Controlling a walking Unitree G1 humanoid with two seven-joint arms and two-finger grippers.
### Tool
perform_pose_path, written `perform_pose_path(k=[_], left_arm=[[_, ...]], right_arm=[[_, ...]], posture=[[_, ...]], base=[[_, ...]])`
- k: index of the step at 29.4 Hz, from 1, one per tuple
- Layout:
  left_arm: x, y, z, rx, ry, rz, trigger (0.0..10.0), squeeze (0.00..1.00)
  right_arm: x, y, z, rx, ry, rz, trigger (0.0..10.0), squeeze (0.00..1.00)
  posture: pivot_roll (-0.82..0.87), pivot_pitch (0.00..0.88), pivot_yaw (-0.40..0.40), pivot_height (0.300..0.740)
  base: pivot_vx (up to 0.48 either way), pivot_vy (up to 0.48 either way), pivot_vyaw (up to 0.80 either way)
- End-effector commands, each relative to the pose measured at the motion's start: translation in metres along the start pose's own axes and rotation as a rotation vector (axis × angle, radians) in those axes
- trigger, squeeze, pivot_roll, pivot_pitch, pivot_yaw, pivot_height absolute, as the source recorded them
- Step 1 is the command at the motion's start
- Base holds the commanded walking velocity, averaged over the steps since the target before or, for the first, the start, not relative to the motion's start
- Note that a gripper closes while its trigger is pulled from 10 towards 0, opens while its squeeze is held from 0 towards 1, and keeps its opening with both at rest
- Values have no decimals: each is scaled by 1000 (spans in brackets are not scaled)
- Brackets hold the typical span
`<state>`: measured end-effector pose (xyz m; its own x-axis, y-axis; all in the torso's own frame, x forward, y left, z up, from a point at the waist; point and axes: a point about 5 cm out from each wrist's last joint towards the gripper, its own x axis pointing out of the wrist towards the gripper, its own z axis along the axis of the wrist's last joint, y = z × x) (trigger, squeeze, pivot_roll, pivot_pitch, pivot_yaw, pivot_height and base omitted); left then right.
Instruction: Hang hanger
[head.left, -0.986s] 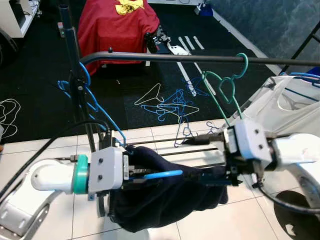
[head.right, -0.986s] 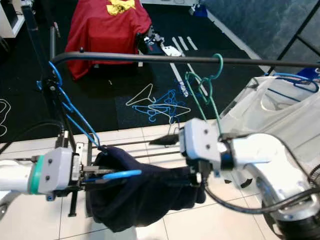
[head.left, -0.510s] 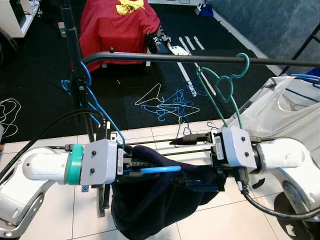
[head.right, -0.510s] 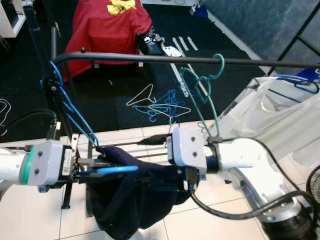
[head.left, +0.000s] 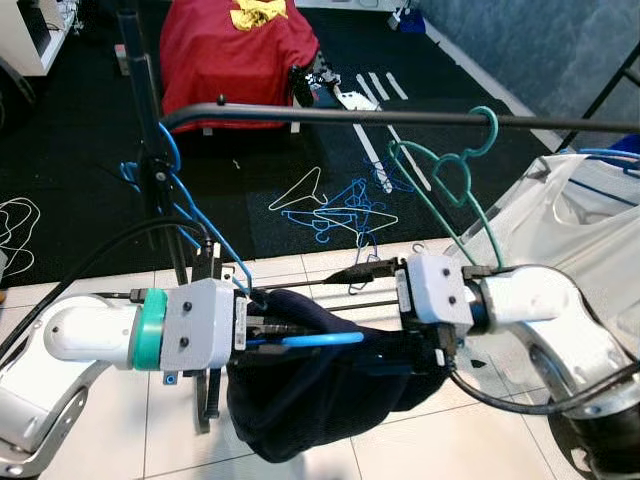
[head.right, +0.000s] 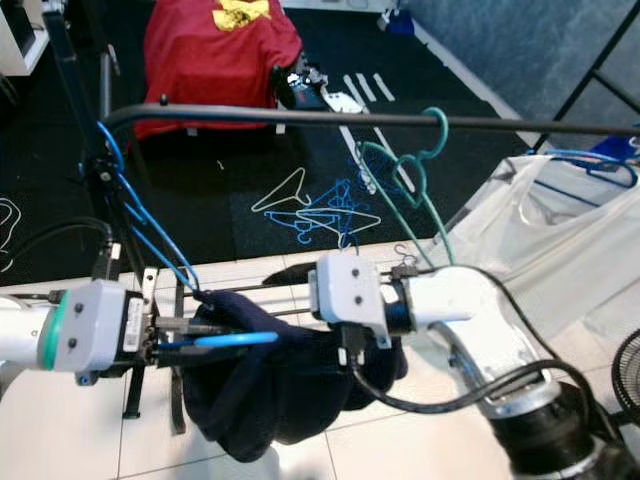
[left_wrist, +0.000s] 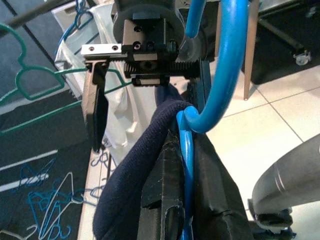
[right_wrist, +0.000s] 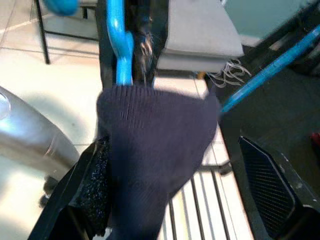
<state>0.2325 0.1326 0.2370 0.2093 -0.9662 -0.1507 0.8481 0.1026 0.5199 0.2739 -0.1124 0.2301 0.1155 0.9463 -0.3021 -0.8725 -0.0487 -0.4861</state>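
Note:
My left gripper (head.left: 262, 335) is shut on a blue hanger (head.left: 305, 341), whose wire runs between its black fingers (left_wrist: 167, 200). A dark navy garment (head.left: 320, 400) is draped over that hanger and sags below it, low in front of the black rail (head.left: 380, 117). My right gripper (head.left: 440, 352) points mostly level, leftward toward my left gripper. It is open, with the navy cloth (right_wrist: 155, 145) between its spread fingers (right_wrist: 85, 195). A green hanger (head.left: 492, 128) hooks over the rail above my right arm.
The rack's upright pole (head.left: 140, 90) stands at the left with blue hangers (head.left: 175, 190) hooked on it. Loose hangers (head.left: 340, 210) lie on the dark floor behind the rail. A red cloth (head.left: 235, 50) lies farther back. A white bag (head.left: 590, 210) sits at the right.
My right gripper has moved left along the garment, closer to my left gripper, and the cloth hangs about as wide as before. My left gripper rose slightly and still holds the blue hanger.

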Motion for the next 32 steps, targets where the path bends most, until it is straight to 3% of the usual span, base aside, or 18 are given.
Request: perform_pose_path(k=[1, 15, 16, 17, 20, 21, 23, 24, 25, 32], left_arm=[[5, -3, 14, 47, -68, -34, 10000, 0], [8, -7, 14, 33, -77, -37, 10000, 0], [8, -7, 14, 32, -78, -36, 10000, 0], [8, -7, 14, 31, -78, -35, 10000, 0], [9, -7, 14, 31, -78, -35, 10000, 0], [8, -6, 14, 31, -78, -35, 10000, 0], [8, -6, 14, 31, -78, -35, 10000, 0], [8, -6, 14, 31, -77, -35, 10000, 0], [9, -7, 13, 30, -77, -36, 10000, 0], [12, -6, 11, 28, -76, -27, 10000, 0]], right_arm=[[8, 2, -4, 3, 0, 27, 10000, 0], [38, -2, -7, -1, -54, 56, 10000, 0], [43, -2, -10, 13, -53, 64, 4078, 0], [47, -2, -11, 26, -50, 76, 6510, 0], [49, -2, -12, 34, -46, 83, 6510, 0], [50, -2, -13, 41, -45, 95, 4314, 0], [50, -2, -13, 41, -45, 95, 4314, 0], [51, -2, -13, 43, -45, 103, 1608, 0], [51, -1, -12, 38, -57, 123, 0, 0], [52, 1, -15, 36, -101, 166, 0, 0]], posture=[[4, 70, -1, 740], [13, 75, 0, 740], [18, 76, 1, 740], [18, 77, 2, 740], [18, 77, 2, 740], [16, 76, 2, 740], [16, 76, 2, 740], [16, 76, 2, 740], [13, 77, 2, 740], [13, 77, 5, 740]], base=[[0, 0, 0], [0, 0, 0], [0, 0, 0], [0, 0, 0], [0, 0, 0], [0, 0, 0], [0, 0, 0], [0, 0, 0], [0, 0, 0], [0, 0, 0]])
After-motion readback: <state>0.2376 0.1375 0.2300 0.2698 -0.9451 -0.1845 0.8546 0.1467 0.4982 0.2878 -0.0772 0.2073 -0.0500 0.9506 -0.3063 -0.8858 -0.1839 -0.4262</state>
